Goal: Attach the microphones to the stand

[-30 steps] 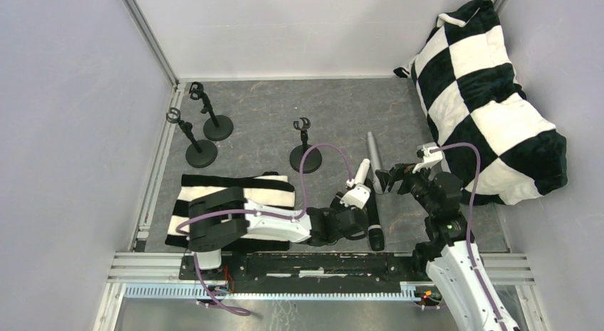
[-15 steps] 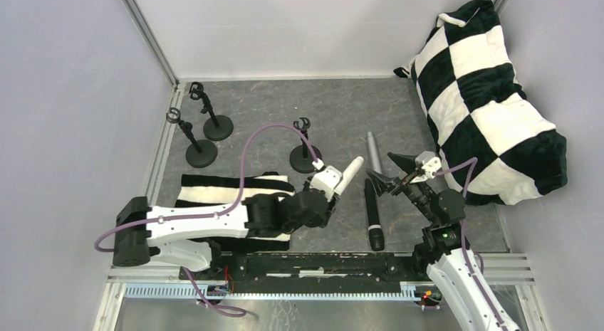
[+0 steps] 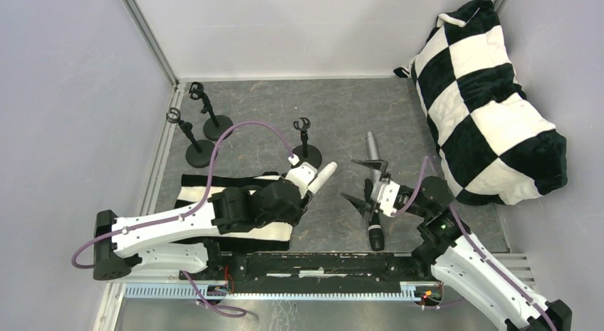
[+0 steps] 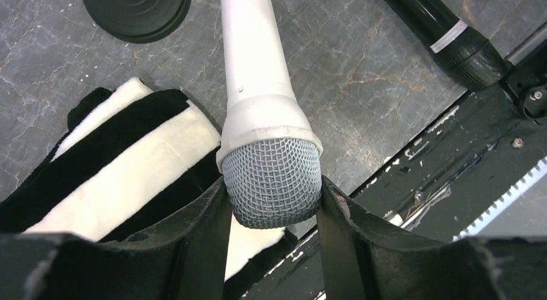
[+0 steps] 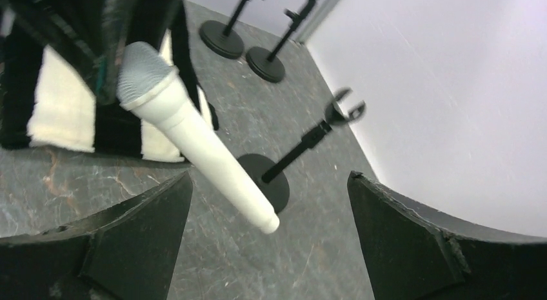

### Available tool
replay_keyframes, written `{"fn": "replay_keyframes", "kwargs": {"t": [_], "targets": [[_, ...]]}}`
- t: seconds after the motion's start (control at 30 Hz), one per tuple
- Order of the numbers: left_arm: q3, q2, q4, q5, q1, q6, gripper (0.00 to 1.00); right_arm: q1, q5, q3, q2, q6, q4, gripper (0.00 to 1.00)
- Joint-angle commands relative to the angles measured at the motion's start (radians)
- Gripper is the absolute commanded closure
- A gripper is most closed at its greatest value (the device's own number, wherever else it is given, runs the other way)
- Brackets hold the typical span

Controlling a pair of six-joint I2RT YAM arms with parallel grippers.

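Beside nearest stand (image 3: 306, 157): white microphone (image 3: 322, 177) moved left, clipping likely next.
Left end effector (image 4: 273, 210) grips its head; right end effector (image 5: 271, 203) wide.

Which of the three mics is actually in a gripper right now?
The white microphone, clamped at its mesh head by the left gripper; the black microphone and the silver-grey microphone lie loose on the table.

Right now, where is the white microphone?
Top view, mid-table: the left claw grips the white microphone by its mesh head, beside the striped cloth, handle pointing up and to the right.
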Motion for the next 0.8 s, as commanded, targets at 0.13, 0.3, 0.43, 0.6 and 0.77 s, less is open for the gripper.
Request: {"fn": "replay_keyframes", "kwargs": {"t": [0.13, 0.3, 0.43, 0.6, 0.77], "targets": [[0.062, -0.039, -0.034, 0.045, 0.018, 0.076, 0.62, 0.240, 0.032, 0.083, 0.157, -0.353, -0.059, 0.02], [0.076, -0.029, -0.034, 0.063, 0.020, 0.080, 0.62, 0.431, 0.250, 0.115, 0.264, -0.437, -0.046, 0.02], [0.088, -0.022, -0.034, 0.078, 0.020, 0.081, 0.62, 0.514, 0.389, 0.119, 0.331, -0.456, 0.010, 0.05], [0.101, -0.002, -0.034, 0.104, 0.020, 0.087, 0.62, 0.576, 0.522, 0.121, 0.397, -0.496, 0.077, 0.09], [0.110, 0.007, -0.034, 0.129, 0.019, 0.094, 0.62, 0.591, 0.590, 0.123, 0.441, -0.510, 0.129, 0.19]]}}
